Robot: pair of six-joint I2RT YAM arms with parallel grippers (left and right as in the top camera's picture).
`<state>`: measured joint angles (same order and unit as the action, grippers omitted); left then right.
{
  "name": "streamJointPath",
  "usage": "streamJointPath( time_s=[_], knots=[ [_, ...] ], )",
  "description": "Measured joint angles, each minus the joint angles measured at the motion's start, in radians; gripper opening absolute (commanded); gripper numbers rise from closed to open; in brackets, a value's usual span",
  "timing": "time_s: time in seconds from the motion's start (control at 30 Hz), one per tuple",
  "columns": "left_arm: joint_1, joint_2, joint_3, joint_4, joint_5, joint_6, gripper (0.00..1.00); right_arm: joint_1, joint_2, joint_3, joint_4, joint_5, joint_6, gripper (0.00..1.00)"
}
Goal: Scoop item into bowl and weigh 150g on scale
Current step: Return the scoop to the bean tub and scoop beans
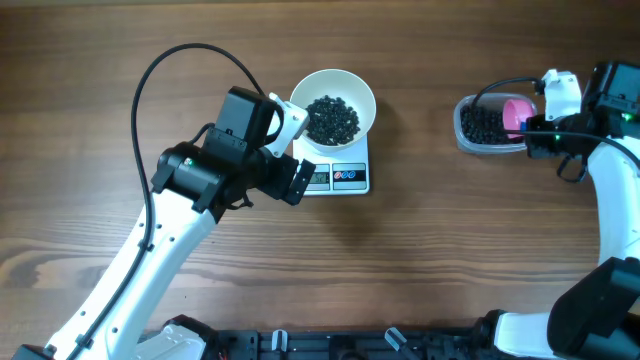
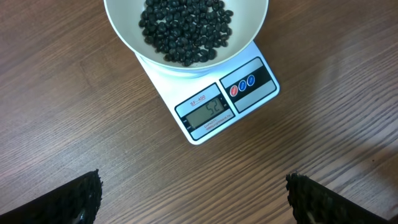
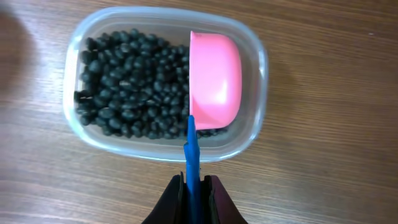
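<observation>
On a wooden table (image 1: 420, 250), we see the white bowl (image 1: 366, 98) standing on the scale (image 1: 350, 180), near the centre, with a heap of black beans (image 1: 331, 119) covering its bottom. The bowl hides the rear of the scale. Only the front strip shows, with its grey display (image 2: 208, 112) and three coloured buttons (image 2: 242, 86). The display shows a figure that we cannot read with certainty.

The left gripper (image 2: 193, 183) hovers just in front of the scale, its jaws spread wide and holding nothing. In the left wrist view the two dark fingertips (image 2: 81, 196) stand at the bottom corners with bare wood between them, clear of scale and bowl.

Well apart, near the right edge of the table, a clear tub (image 3: 73, 74) holds more beans, piled mostly in its left and middle part. A pink scoop (image 3: 214, 78) rests in the tub's right part, its cup turned on its side with the rounded back toward the wrist camera and its rim against the beans. We cannot tell whether any beans lie inside it. Its blue handle (image 3: 191, 146) runs out over the tub's near wall to the right gripper (image 3: 194, 186), whose jaws are clamped tight on the handle's end. In the overhead view the right arm reaches in from the table's right side, the left arm from the lower left.
</observation>
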<state>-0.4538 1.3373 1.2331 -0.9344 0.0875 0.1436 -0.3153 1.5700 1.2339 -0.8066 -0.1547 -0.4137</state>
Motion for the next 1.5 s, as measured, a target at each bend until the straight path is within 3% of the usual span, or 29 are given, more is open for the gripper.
streamJointPath(
  time_s=[0.23, 0.63, 0.97, 1.13, 1.5],
  knots=[
    [0.0, 0.0, 0.0, 0.0, 0.0, 0.0, 1.0, 0.042, 0.006, 0.0, -0.016, -0.019, 0.0, 0.04],
    [0.0, 0.0, 0.0, 0.0, 0.0, 0.0, 1.0, 0.045, 0.029, 0.0, 0.026, 0.126, 0.0, 0.04],
    [0.0, 0.0, 0.0, 0.0, 0.0, 0.0, 1.0, 0.061, 0.068, 0.0, -0.035, -0.125, 0.0, 0.04],
    [0.0, 0.0, 0.0, 0.0, 0.0, 0.0, 1.0, 0.057, 0.068, 0.0, -0.043, -0.152, 0.0, 0.04],
    [0.0, 0.0, 0.0, 0.0, 0.0, 0.0, 1.0, -0.066, 0.069, 0.0, -0.053, -0.383, 0.0, 0.04]
  ],
)
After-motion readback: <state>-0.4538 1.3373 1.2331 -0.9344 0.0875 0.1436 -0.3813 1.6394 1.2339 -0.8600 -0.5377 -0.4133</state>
